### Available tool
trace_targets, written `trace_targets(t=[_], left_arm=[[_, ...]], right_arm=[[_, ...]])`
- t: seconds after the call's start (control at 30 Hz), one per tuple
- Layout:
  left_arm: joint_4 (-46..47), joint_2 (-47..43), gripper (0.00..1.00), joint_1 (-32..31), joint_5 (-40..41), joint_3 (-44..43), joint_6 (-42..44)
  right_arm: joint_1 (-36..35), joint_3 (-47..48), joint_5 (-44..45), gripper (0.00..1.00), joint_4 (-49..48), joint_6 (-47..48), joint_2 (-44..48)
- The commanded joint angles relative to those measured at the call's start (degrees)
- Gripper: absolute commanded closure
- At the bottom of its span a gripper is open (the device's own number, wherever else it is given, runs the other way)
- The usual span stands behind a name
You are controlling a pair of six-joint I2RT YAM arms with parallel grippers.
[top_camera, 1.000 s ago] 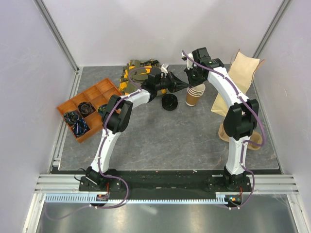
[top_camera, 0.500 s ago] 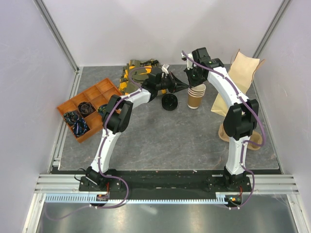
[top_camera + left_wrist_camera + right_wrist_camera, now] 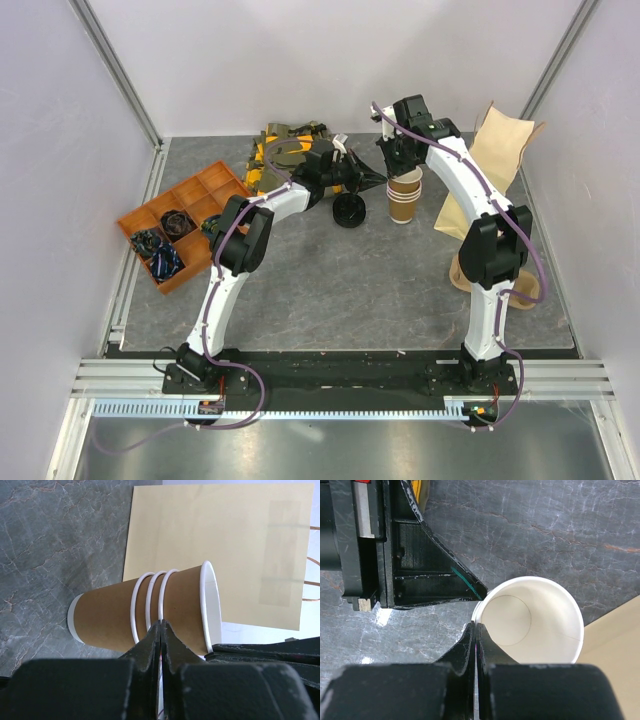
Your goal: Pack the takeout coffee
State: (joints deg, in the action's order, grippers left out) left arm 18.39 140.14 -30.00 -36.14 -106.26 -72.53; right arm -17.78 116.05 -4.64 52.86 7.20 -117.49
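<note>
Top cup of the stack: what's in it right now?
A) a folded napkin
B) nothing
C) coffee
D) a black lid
B: the right wrist view looks straight down into the top cup, and only its bare white inside and bottom show.

The left arm (image 3: 225, 285) and the right arm (image 3: 487, 310) are both wearing glossy white shells broken by chunky black joint housings, purple cables (image 3: 262, 397) are trailing along them down to the black bases (image 3: 195, 372), and the left gripper (image 3: 160, 626) is showing wedge-shaped matte black fingers (image 3: 145, 652).
</note>
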Motion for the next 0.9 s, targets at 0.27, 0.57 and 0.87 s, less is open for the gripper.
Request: trace_targets(t=[0.27,0.57,0.87], left_arm=[[1.21,-2.67,0.93,-1.11,-1.74,-1.32,2.75],[2.35,-3.73,0.9,-1.47,-2.18,-1.23,1.87],[2.09,-6.1,0.71,-1.47,-2.97,-1.23,1.87]], right_arm=[[-0.59,3.48,2.62,1.0,1.63,2.47,5.52],[-0.76,3.92,4.03,1.0,3.21,3.69,7.89],[-1.99,5.68,4.29,1.0,4.53,5.72,10.61]])
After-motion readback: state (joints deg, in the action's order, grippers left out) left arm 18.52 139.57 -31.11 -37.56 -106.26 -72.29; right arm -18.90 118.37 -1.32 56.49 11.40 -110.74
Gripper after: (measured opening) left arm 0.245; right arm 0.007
